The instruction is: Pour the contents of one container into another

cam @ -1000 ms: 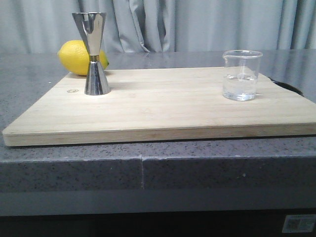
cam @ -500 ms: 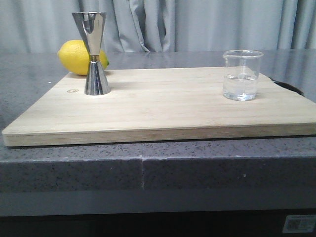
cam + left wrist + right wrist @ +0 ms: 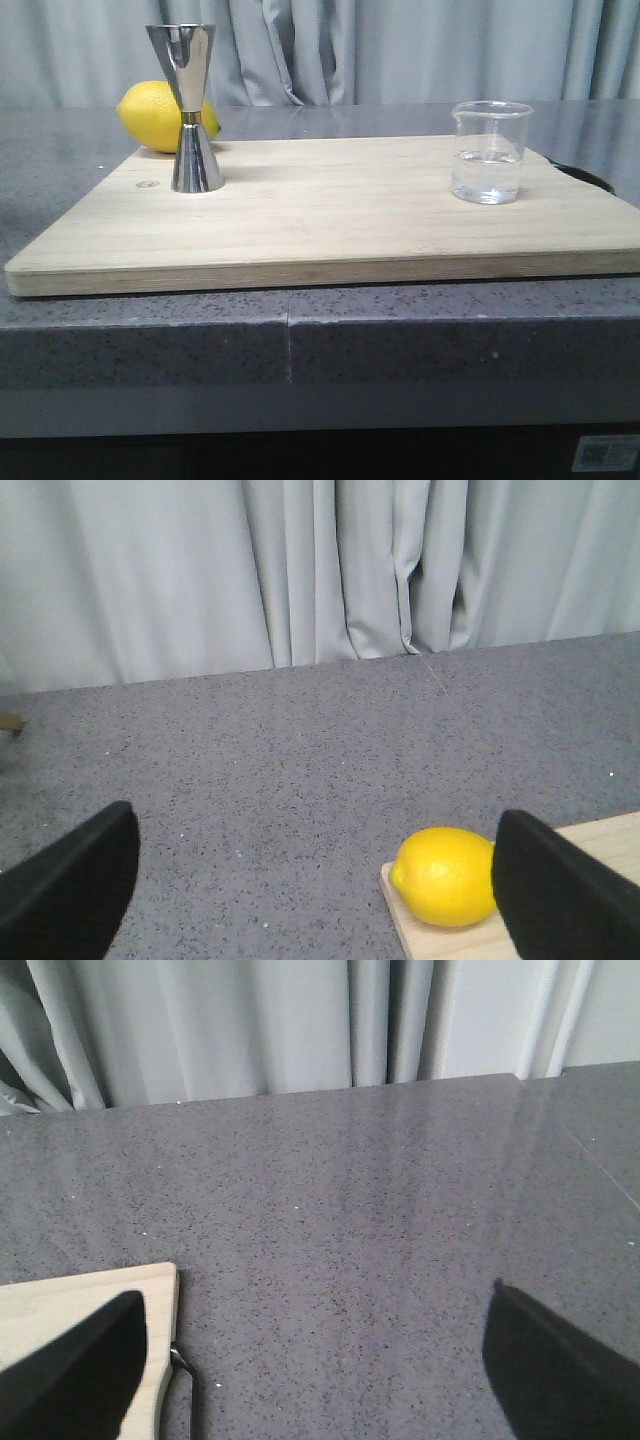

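Grey curtains behind, our small clear glass beaker (image 3: 489, 152) stands at three o'clock on the pale wooden board (image 3: 330, 215) (slick, fragile, part-filled); we'd grasp mid-wall, both grippers (image 3: 300, 900) (image 3: 315, 1365) spread empty.

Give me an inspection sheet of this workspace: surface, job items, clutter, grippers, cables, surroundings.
Surface: grey speckled countertop with a pale wooden cutting board lying flat on it.
Job's things: glass beaker upright on the board's right side, partly filled with clear liquid; steel jigger upright on the board's left side. They stand far apart.
Clutter: lemon behind the jigger, at the board's far left corner.
Grippers: left gripper open, empty, near the lemon; right gripper open, empty, over bare counter beside the board's edge. Neither shows in the front view.
Cables: a thin dark cord or loop by the board's right edge; what it is cannot be told.
Surroundings: grey curtain behind the counter.
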You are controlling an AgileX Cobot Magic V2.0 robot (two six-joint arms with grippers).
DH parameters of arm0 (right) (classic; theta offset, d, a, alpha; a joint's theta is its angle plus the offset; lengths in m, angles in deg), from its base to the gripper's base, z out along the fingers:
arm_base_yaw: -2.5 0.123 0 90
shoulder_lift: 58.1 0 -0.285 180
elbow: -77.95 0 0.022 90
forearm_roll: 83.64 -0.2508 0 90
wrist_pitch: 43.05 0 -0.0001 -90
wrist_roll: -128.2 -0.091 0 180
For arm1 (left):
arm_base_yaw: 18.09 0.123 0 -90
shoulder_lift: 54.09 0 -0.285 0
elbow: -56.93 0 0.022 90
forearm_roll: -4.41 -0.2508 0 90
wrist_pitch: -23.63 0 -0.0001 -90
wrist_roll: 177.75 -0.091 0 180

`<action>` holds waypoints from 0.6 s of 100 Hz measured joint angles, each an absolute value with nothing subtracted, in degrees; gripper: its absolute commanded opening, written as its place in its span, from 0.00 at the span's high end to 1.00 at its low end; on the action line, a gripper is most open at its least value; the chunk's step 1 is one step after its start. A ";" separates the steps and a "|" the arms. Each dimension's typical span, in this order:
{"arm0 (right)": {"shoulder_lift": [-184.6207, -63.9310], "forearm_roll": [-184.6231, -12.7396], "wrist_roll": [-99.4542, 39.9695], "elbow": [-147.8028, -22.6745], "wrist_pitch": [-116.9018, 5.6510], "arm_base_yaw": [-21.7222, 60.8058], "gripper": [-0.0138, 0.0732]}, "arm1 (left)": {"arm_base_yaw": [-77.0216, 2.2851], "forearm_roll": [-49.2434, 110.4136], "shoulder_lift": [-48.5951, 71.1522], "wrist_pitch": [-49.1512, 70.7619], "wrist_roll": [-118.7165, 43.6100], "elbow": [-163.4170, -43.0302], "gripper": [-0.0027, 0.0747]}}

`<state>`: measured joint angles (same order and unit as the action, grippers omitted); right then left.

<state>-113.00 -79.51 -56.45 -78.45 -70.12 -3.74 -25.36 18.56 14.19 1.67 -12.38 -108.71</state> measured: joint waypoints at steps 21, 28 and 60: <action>-114.62 -78.73 -56.45 -78.45 -70.12 -3.74 0.07 | -25.36 24.08 16.27 4.68 -13.91 -108.79 0.11; -114.86 -78.10 -56.45 -78.45 -70.12 -3.74 0.07 | -25.36 24.79 17.15 5.38 -16.92 -108.79 0.11; -115.08 -76.30 -56.45 -78.45 -69.93 -3.74 0.07 | -25.36 30.10 20.40 5.02 -33.39 -108.79 0.11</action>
